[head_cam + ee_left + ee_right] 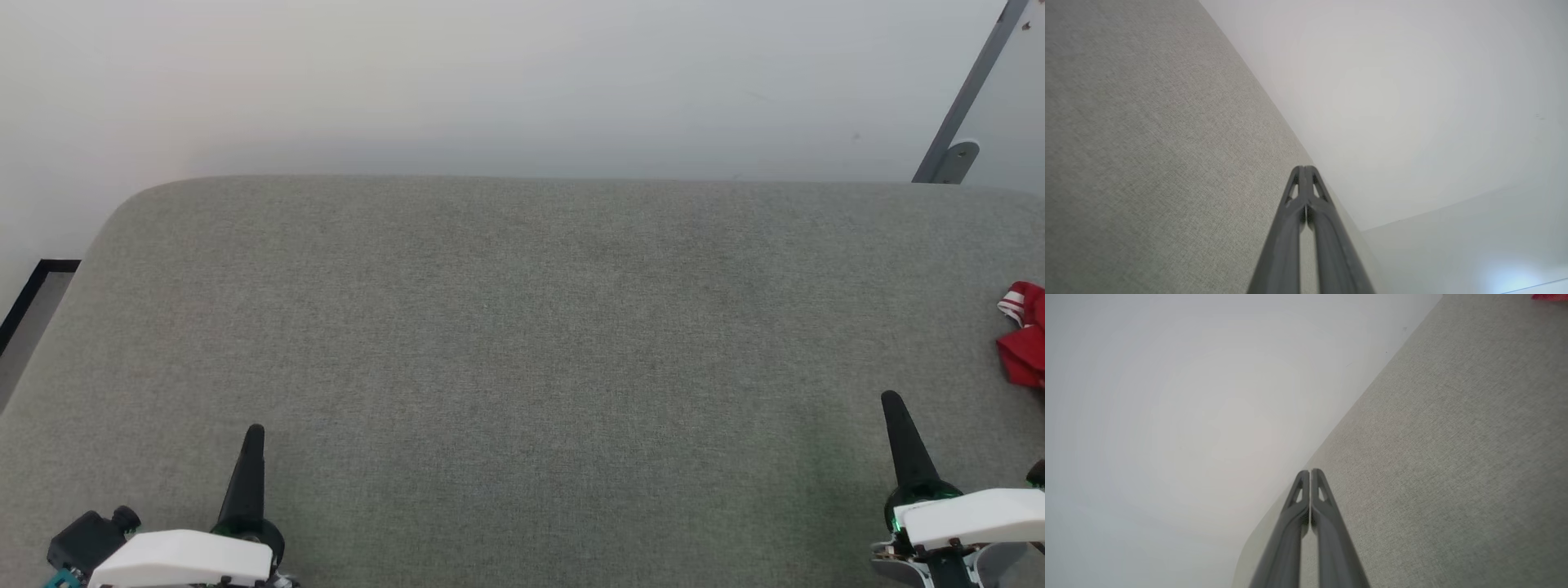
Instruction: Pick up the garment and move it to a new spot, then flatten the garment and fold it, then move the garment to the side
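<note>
The garment [1027, 336] lies crumpled on the right of the grey table [522, 343], cut off by the head view's edge. The right end effector [893, 402] is near it but apart. It and the left end effector [254, 433] have their fingers pressed together, empty.

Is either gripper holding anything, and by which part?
Nothing is held. The left gripper and right gripper are shut and empty; the red garment lies apart on the grey cushion.
</note>
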Robot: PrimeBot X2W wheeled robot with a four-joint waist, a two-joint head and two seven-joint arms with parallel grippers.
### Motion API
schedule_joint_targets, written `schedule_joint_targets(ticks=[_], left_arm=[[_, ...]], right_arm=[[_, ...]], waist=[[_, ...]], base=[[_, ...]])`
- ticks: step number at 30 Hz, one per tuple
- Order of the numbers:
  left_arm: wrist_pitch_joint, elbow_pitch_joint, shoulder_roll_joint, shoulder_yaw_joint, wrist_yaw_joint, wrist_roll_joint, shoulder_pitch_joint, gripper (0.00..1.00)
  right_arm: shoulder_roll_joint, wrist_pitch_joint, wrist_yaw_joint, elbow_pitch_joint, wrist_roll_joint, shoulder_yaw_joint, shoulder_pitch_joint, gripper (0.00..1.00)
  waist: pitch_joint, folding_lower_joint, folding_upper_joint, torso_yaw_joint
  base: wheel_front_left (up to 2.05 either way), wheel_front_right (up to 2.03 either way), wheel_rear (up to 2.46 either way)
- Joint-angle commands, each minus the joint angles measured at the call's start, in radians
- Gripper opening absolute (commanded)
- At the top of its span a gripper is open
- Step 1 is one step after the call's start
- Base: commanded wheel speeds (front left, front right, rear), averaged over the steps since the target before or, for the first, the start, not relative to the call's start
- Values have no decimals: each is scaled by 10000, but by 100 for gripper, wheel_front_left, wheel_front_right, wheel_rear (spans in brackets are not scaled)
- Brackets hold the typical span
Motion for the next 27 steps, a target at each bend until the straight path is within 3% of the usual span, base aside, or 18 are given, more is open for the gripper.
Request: schedule_joint_targets(ticks=[1,27], left_arm=[[74,-59,40,68,11,-340,-313,0],[743,189,-158,324,15,-2579,-806,0]], right_arm=[[18,80,3,-67,309,-50,-263,0],[326,595,3,210,2467,-89,-640,0]], waist=[[3,0,-1,-16],[40,0,-1,-223]], base=[[0,0,0],[0,0,0]])
